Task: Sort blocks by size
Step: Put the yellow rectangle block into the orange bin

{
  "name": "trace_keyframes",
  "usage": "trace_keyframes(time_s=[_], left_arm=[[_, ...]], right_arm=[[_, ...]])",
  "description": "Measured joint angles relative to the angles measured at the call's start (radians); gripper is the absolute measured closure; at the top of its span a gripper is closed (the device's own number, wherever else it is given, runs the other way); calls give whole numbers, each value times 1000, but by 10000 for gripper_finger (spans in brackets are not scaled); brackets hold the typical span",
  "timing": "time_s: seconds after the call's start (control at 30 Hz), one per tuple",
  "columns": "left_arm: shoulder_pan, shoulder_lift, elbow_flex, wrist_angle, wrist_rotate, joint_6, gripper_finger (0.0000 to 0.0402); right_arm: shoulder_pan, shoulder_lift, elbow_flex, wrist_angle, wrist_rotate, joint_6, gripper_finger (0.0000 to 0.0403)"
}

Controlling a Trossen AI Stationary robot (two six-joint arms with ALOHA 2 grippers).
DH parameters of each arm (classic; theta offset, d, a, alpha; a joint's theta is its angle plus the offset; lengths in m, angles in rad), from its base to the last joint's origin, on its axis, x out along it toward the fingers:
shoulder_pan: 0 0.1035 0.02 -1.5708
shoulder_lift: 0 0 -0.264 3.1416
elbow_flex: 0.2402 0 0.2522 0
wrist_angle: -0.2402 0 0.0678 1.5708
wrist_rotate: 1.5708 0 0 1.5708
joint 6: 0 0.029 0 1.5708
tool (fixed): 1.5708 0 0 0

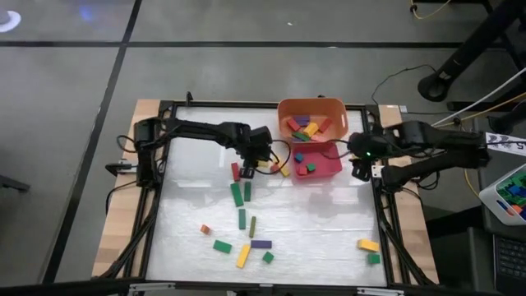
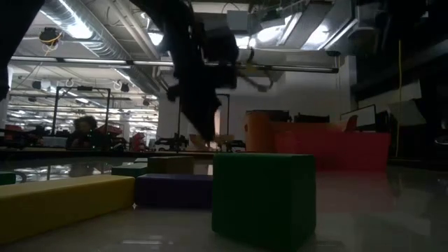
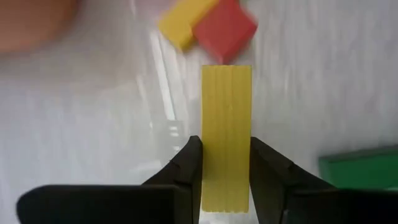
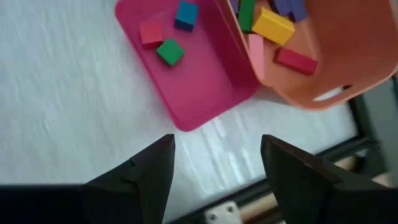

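Observation:
My left gripper (image 1: pixel 249 162) (image 3: pixel 226 146) hangs over the table's far middle, shut on a long yellow bar (image 3: pixel 226 112). Just beyond that bar lie a red block (image 3: pixel 225 28) and a yellow block (image 3: pixel 183 22); a green bar (image 3: pixel 360 167) lies beside it. My right gripper (image 1: pixel 362 168) (image 4: pixel 217 155) stands open with nothing between its fingers, above the table's right edge by the pink tray (image 4: pixel 199 93). That tray holds red, blue and green cubes. The orange bin (image 4: pixel 367 56) behind it holds several bars. My left gripper pinches the yellow bar's two long sides (image 3: pixel 206 134) between its two fingers (image 3: pixel 186 165), on the half nearer the wrist. The fingers come steeply from above. The bar's other end juts out past the fingertips. The bar is clear of the table.
Loose blocks are scattered over the table's near middle: green bars (image 1: pixel 237 194), an orange cube (image 1: pixel 205 229), a purple bar (image 1: pixel 261 244), a yellow bar (image 1: pixel 243 256), a green cube (image 2: pixel 262 196). A yellow block (image 1: pixel 367 244) and a green one (image 1: pixel 374 258) lie near right.

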Motion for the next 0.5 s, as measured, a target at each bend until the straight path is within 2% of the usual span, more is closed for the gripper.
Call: trace_keyframes(time_s=[0.1, 0.17, 0.3, 0.5], left_arm=[[-1, -35, 26, 24, 3, 2, 312], [-1, -55, 43, 101, 4, 11, 305], [13, -62, 57, 349, 6, 46, 301], [55, -43, 57, 725, 6, 71, 298]], right_arm=[[36, -82, -103, 74, -2, 113, 164], [62, -123, -172, 125, -20, 172, 164], [113, -164, -299, 254, -88, 227, 164], [211, -152, -433, 428, -211, 241, 164]])
